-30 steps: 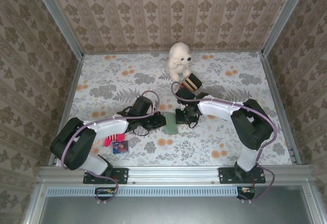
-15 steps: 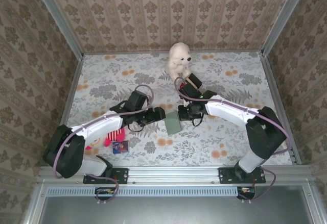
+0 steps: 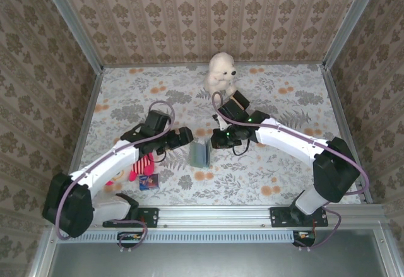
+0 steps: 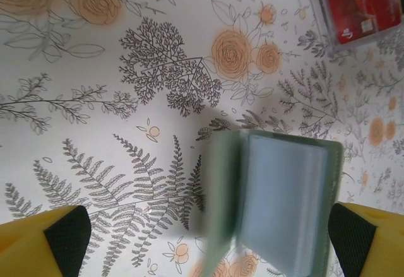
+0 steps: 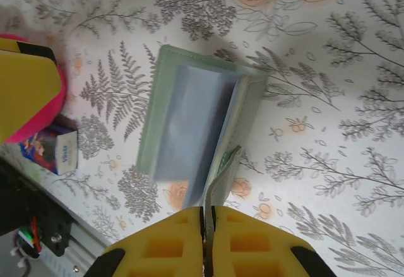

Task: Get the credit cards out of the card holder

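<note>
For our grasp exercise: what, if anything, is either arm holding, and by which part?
The right arm, jaws shut, pinches the card holder by the edge of its raised flap. The left arm, jaws open, holds nothing.

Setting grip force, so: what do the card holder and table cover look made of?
Card holder: matte sage-green cover, likely faux leather or fabric, since it bends softly at the fold. Its inner pockets: pale grey-blue with slight sheen, probably plastic film. Table cover: flat matte floral print, paper or vinyl; cannot tell which.
</note>
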